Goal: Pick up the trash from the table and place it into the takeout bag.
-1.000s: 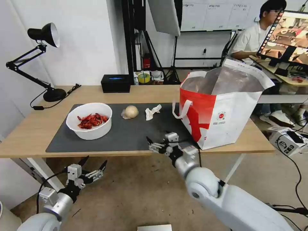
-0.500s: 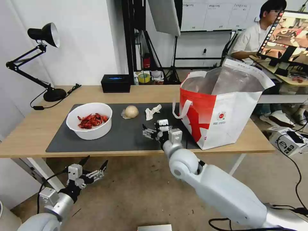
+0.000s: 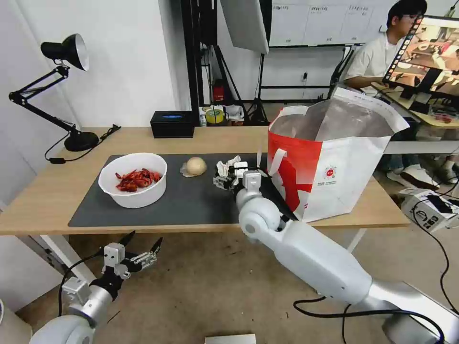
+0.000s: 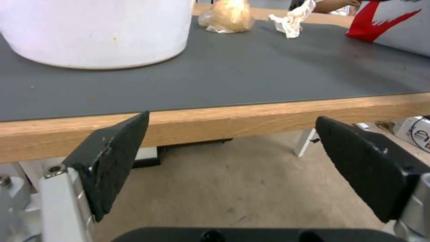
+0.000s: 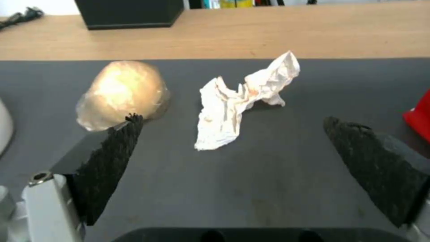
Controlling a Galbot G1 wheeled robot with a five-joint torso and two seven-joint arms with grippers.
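Right gripper (image 3: 224, 177) is out over the dark grey mat (image 3: 191, 200), fingers spread wide with nothing between them, and the crumpled white tissue (image 3: 228, 164) sits just beyond its tips at twelve o'clock, apart from both pads. From the right wrist camera the tissue (image 5: 244, 99) lies on the mat between the two black fingers (image 5: 112, 158), not touched by either. The round beige bun (image 3: 195, 166) is at ten o'clock from the gripper, just beside the tissue, in a clear wrap. Further round at nine o'clock stands the white bowl of red shells (image 3: 134, 179), also on the mat. The takeout bag (image 3: 330, 162) stands upright at two o'clock, mouth open, foil lining showing, at the mat's right end on the table (image 3: 48, 191). Left gripper (image 3: 139, 248) hangs below the table's front edge, pincer gaping, holding nothing. A black tissue box (image 3: 172, 123) sits at the table's back.
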